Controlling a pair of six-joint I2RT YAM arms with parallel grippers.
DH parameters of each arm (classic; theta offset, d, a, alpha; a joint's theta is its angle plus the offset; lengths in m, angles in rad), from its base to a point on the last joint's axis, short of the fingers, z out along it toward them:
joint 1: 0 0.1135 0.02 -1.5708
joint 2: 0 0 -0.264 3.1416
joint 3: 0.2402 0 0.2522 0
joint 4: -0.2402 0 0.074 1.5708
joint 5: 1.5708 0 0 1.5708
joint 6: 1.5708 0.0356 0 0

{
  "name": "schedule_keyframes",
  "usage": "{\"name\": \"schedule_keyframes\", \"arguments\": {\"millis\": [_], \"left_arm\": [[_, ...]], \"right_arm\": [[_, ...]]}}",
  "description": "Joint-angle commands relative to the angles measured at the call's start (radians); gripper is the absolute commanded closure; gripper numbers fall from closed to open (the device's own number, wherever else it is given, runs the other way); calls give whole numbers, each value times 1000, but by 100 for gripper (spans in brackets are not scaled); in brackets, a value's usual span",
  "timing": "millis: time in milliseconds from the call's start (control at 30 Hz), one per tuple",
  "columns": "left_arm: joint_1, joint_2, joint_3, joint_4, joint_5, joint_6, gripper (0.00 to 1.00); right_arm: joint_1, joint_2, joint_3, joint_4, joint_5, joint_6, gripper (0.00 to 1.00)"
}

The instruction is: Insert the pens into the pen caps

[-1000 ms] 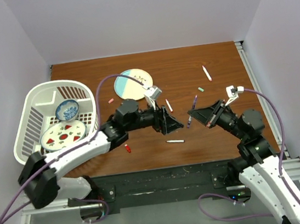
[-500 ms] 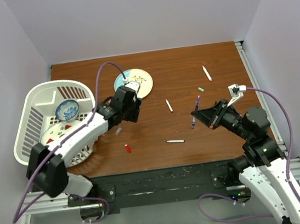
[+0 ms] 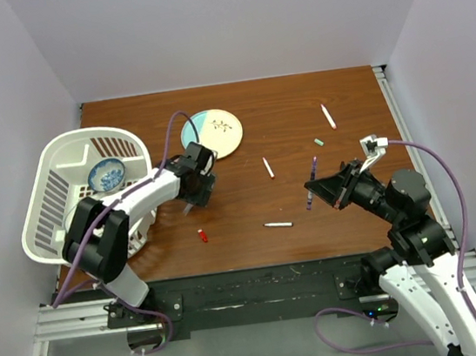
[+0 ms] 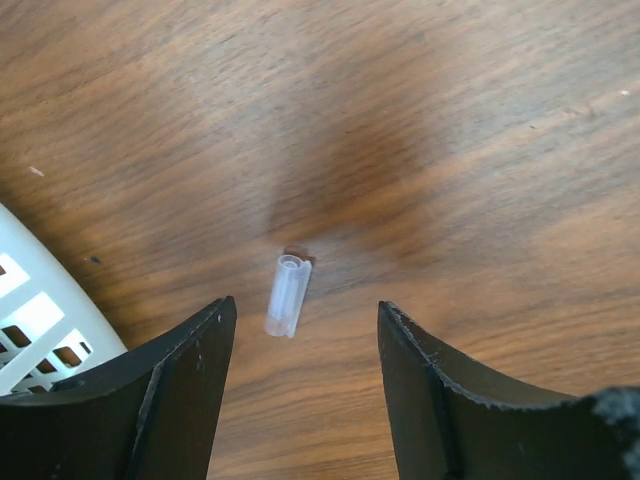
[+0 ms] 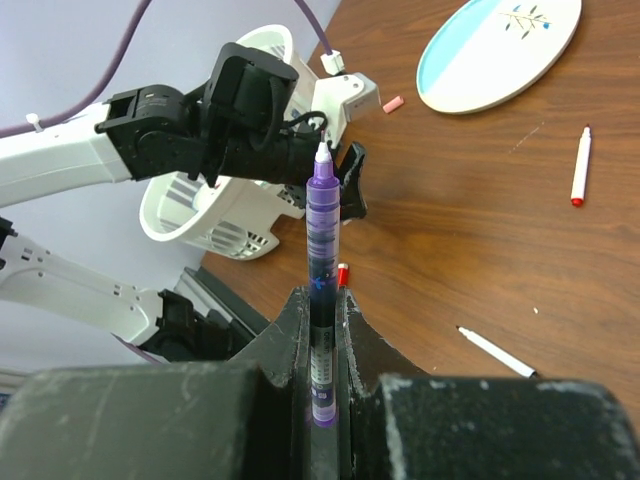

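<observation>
The small pale cap (image 4: 287,295) lies on the table (image 4: 450,150), basket (image 4: 30,320) at its eight o'clock; we judge it light, stiff and prone to roll, best pinched across its middle. Our left claw (image 4: 305,312) hangs over it spread wide, touching nothing. Our right claw (image 5: 322,300) is clamped on the purple pen (image 5: 321,215), low on its barrel.

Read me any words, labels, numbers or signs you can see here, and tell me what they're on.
No text can be read in any view.
purple pen: dark marks on the barrel, too blurred to read.
plate: only a drawn sprig, no words.
</observation>
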Motion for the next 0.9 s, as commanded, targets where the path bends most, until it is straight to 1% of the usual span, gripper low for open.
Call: {"name": "schedule_keyframes", "arguments": {"millis": [0, 67, 200, 333, 367, 433, 467, 567, 633, 667, 733, 767, 800, 833, 867], "left_arm": [[23, 22, 3, 10, 13, 34, 37], [27, 40, 1, 10, 20, 35, 37], [36, 51, -11, 7, -9, 29, 38], [47, 77, -10, 7, 30, 29, 41], [50, 83, -10, 7, 36, 31, 46], [50, 105, -6, 3, 57, 32, 52], [50, 111, -6, 0, 65, 31, 58], [50, 120, -11, -3, 70, 18, 70], [50, 122, -17, -3, 71, 15, 72], [50, 122, -19, -2, 74, 11, 78], [50, 122, -25, -2, 93, 8, 85], [50, 120, -25, 1, 108, 6, 92], [50, 113, -26, 1, 117, 6, 96], [50, 106, -26, 4, 128, 6, 100], [50, 96, -26, 13, 157, 6, 100]], "right_arm": [[2, 2, 45, 20, -23, -15, 100], [2, 4, 47, 25, -29, -12, 100], [2, -4, 50, 8, -20, -15, 100], [2, -16, 53, -12, -12, -20, 100], [1, -18, 54, -16, -11, -20, 100], [2, -22, 59, -27, -7, -24, 100], [2, -29, 60, -32, -3, -26, 100], [2, -38, 64, -46, 0, -31, 100], [2, -45, 65, -50, 0, -32, 100], [1, -47, 65, -53, 2, -31, 100], [2, -44, 62, -52, -6, -31, 100], [2, -41, 62, -52, -11, -31, 100], [1, -30, 60, -53, -21, -29, 100], [2, -24, 60, -53, -29, -31, 100], [2, -18, 59, -53, -37, -31, 100]]}}
